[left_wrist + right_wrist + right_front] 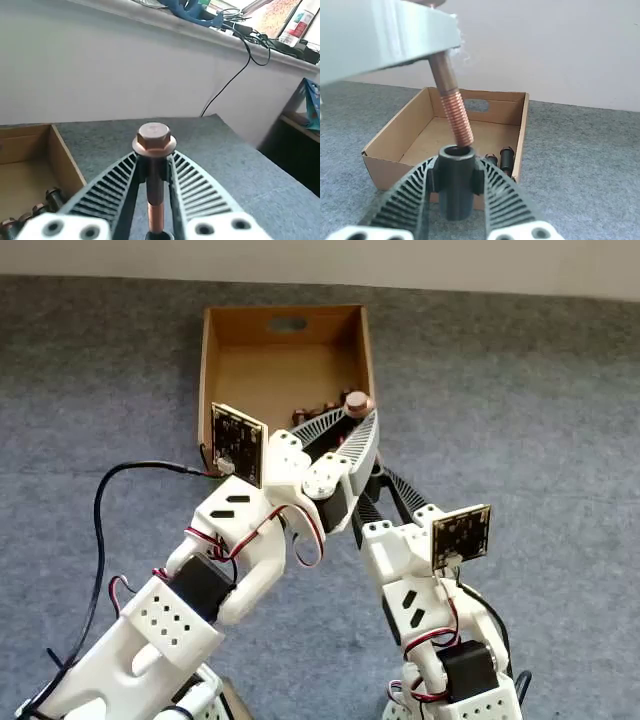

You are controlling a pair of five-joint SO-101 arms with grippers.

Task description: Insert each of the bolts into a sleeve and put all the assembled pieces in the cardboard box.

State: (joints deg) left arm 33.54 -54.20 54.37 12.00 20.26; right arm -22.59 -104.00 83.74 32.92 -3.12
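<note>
Both grippers loaded: left gripper [154, 161] is clamped narrow on the bolt [154, 139], fingers on the shank just under the flanged hex head, head pointing up. Right gripper [456, 165] is pinched round the black sleeve [455, 186], which stands upright btwn the ribbed fingers w/ its open bore on top. Bolt [456, 112] comes down at a tilt from above, copper threaded end right at the sleeve mouth & seemingly just inside; depth can't be told. A pale part of the other arm [385, 35] covers the bolt's upper end there. In the high view the left gripper [350, 420] holds the bolt head [358, 403] close by the right wall of the cardboard box [285, 325], and the right arm [410, 570] sits beside and partly under the left one. Box [395, 135] lies just beyond the sleeve on the grey table [520, 390], open side up. Inside, at the near wall toward the right corner, lie a few dark assembled pieces [506, 157], also seen from the left wrist [54, 197]; exact count can't be told.
</note>
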